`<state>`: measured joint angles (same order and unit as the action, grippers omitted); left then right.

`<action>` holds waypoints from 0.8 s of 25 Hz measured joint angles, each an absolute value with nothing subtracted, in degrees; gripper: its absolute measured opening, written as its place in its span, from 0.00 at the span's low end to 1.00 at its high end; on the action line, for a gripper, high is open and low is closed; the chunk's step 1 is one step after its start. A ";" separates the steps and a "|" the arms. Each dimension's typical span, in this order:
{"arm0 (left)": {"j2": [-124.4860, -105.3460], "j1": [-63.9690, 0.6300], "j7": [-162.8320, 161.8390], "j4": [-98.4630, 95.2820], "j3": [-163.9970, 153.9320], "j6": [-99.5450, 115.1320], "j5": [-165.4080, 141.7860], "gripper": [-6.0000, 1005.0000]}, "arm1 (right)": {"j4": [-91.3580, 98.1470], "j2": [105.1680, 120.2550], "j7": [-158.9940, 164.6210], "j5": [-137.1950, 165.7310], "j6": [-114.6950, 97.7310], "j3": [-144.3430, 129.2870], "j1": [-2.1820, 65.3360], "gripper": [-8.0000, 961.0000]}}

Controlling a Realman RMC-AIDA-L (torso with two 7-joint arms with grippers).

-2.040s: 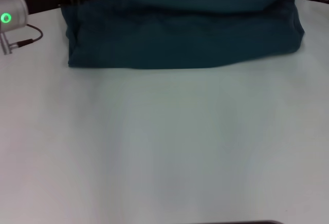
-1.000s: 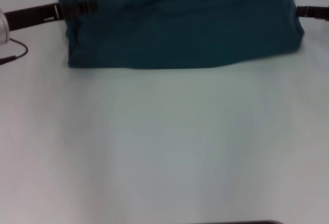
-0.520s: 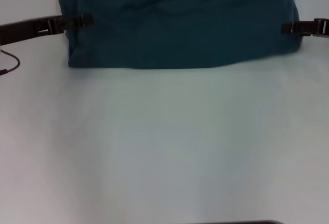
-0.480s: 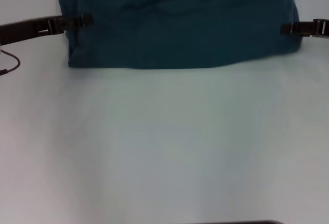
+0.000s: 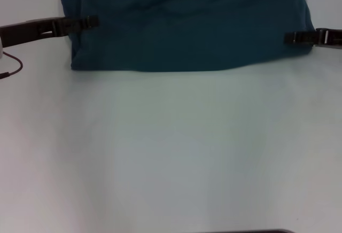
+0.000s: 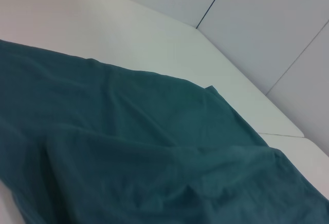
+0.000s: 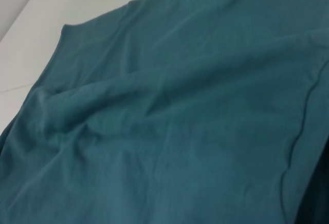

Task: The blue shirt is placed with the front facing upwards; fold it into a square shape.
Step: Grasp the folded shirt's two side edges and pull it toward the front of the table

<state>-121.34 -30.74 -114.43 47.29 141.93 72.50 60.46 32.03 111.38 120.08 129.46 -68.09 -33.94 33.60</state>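
The blue shirt (image 5: 187, 24) lies folded on the white table (image 5: 171, 153) as a wide dark teal block at the far side, its near edge straight. My left gripper (image 5: 88, 22) reaches in from the left, its tip over the shirt's left edge. From the right, my right gripper (image 5: 291, 38) comes in with its tip over the shirt's right edge, a little nearer to me. In the left wrist view the shirt (image 6: 128, 147) shows creased layers on the table. Shirt cloth (image 7: 180, 121) fills nearly all of the right wrist view.
A wide stretch of bare white tabletop lies between the shirt and me. A thin cable (image 5: 10, 67) hangs from the left arm at the left border. A dark strip (image 5: 246, 231) shows at the near edge. Grey wall panels (image 6: 267, 23) stand behind the table.
Both grippers have come nearer to me along the shirt's sides. The right one has pushed inward over the shirt's right edge. The left arm's silver joint has left the view.
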 joint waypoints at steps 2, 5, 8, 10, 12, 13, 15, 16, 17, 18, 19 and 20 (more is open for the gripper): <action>-121.35 -30.82 -114.37 47.29 141.42 72.51 60.45 0.91 | 31.92 111.76 120.09 129.46 -67.39 -34.18 33.83 0.80; -121.37 -30.81 -114.37 47.29 140.48 72.52 60.06 0.91 | 31.90 112.03 120.10 129.41 -66.68 -34.21 33.95 0.78; -121.37 -30.66 -114.38 47.19 140.03 72.35 59.71 0.91 | 31.91 112.07 119.87 129.23 -66.90 -34.21 33.94 0.76; -121.38 -30.42 -114.38 47.08 139.88 72.20 59.31 0.91 | 31.95 112.07 119.88 129.18 -67.21 -34.21 33.81 0.71; -121.34 -30.14 -114.38 47.01 139.85 72.18 58.92 0.91 | 32.08 112.05 119.88 129.15 -67.43 -34.09 33.63 0.60; -121.26 -29.99 -114.38 46.96 139.82 72.20 58.64 0.91 | 32.08 111.97 119.85 129.14 -67.51 -33.96 33.57 0.54; -121.04 -29.77 -114.38 46.87 139.78 72.22 57.83 0.91 | 32.04 111.80 119.78 129.12 -67.78 -33.84 33.51 0.41; -120.96 -29.64 -114.39 46.86 139.78 72.22 57.19 0.91 | 32.04 111.74 119.77 129.11 -68.00 -33.81 33.50 0.32; -120.74 -29.47 -114.45 46.75 139.82 72.10 56.05 0.91 | 32.05 111.74 119.77 129.10 -68.20 -33.81 33.49 0.24; -120.74 -29.47 -114.45 46.75 139.82 72.10 56.05 0.91 | 32.10 111.73 119.75 129.10 -68.32 -33.80 33.49 0.20; -120.58 -29.44 -114.53 46.53 139.81 71.91 55.32 0.91 | 32.13 111.72 119.73 129.10 -68.47 -33.80 33.49 0.17; -120.49 -29.43 -114.58 46.37 139.83 71.69 54.83 0.91 | 32.12 111.72 119.70 129.10 -68.54 -33.79 33.49 0.13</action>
<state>-120.49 -29.43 -114.58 46.37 139.83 71.69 54.83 32.12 111.72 119.70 129.11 -68.54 -33.79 33.49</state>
